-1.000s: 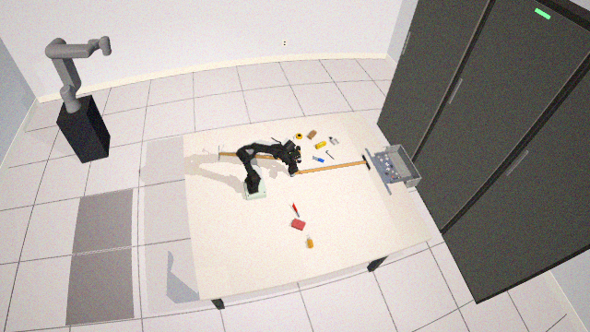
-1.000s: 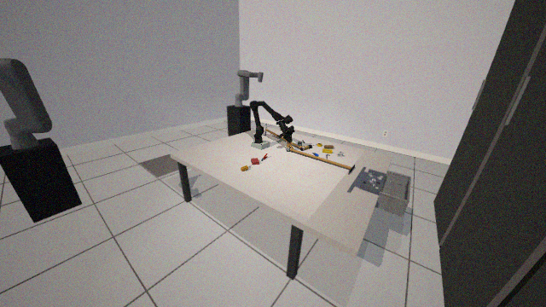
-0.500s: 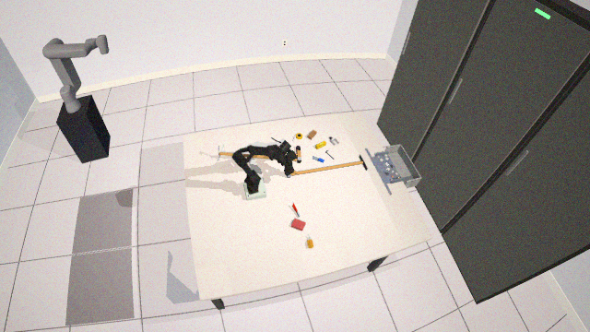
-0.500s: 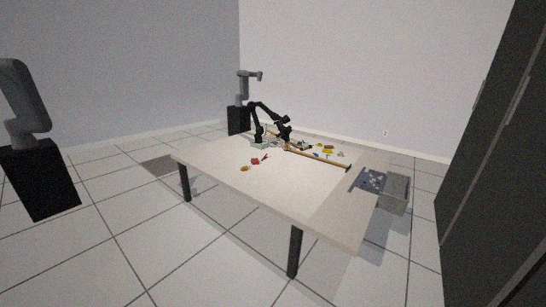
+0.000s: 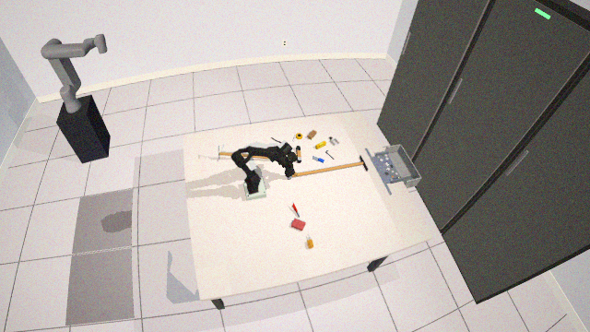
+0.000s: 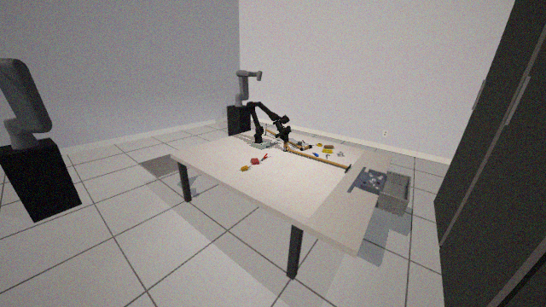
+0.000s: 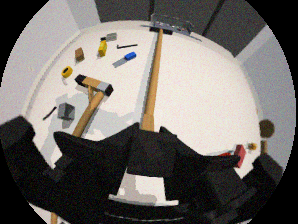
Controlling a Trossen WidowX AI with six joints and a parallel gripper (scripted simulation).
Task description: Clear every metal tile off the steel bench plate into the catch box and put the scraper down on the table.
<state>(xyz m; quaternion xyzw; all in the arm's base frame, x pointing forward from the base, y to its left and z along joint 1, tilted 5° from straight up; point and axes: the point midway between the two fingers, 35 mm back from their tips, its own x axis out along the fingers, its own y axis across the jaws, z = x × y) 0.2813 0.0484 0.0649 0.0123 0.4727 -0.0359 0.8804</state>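
My gripper (image 5: 290,175) (image 6: 286,149) (image 7: 149,127) is shut on the near end of the long scraper's wooden handle (image 5: 329,169) (image 6: 317,159) (image 7: 153,90). The scraper's black head (image 5: 363,163) (image 6: 348,168) (image 7: 161,31) is on the near side of the steel plate (image 5: 388,188) (image 6: 352,184), short of the tiles; whether it touches the surface I cannot tell. Several small pale and dark tiles (image 5: 387,163) (image 6: 372,180) are spread over the plate. The grey catch box (image 5: 416,177) (image 6: 393,204) is at the plate's far end; its floor is hard to make out.
Left of the handle in the wrist view lie a mallet-like head (image 7: 95,84), a blue-handled tool (image 7: 130,56) (image 5: 319,160), a yellow item (image 7: 102,48), a brown block (image 7: 79,54) and a yellow ring (image 7: 67,71). A red block (image 5: 298,224) and orange bottle (image 5: 310,243) lie opposite.
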